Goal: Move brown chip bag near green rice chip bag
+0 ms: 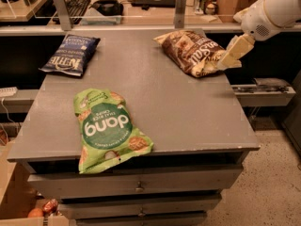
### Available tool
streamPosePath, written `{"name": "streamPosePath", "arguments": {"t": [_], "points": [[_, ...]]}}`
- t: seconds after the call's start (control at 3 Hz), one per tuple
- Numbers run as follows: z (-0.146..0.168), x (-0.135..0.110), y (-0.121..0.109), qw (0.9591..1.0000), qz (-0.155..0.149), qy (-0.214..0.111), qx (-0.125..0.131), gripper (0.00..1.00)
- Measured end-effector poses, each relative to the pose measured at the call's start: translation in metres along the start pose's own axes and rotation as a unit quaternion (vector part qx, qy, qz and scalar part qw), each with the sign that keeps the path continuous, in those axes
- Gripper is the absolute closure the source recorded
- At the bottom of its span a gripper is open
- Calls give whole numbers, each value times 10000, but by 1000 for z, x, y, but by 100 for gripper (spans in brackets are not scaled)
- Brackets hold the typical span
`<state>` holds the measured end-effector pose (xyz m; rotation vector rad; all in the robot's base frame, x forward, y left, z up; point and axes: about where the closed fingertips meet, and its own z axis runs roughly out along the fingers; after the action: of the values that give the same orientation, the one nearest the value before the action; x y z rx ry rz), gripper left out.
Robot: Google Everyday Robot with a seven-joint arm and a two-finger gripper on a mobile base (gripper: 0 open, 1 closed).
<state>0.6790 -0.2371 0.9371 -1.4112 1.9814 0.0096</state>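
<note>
The brown chip bag (193, 51) lies at the far right of the grey table top (178, 107), dark brown with white lettering and cream edges. The green rice chip bag (106, 126) lies flat at the front left, its lower end hanging over the table's front edge. My gripper (231, 55) hangs from the white arm (270, 11) at the upper right, its cream fingers (235, 50) pointing down-left right at the right end of the brown bag. I cannot tell whether it touches the bag.
A dark blue chip bag (70, 54) lies at the far left of the table. Drawers (136, 185) run under the front edge. A desk with a keyboard (77, 1) and two metal posts stands behind. A side shelf (265, 91) sticks out at the right.
</note>
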Motion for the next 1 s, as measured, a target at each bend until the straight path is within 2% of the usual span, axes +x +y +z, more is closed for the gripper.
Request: {"name": "streamPosePath", "arguments": {"t": [0.33, 0.67, 1.0], "points": [[39, 0, -23, 9983, 377, -427, -83, 0], [78, 1, -30, 9925, 909, -744, -348, 2], [99, 7, -29, 9879, 1247, -763, -513, 25]]}}
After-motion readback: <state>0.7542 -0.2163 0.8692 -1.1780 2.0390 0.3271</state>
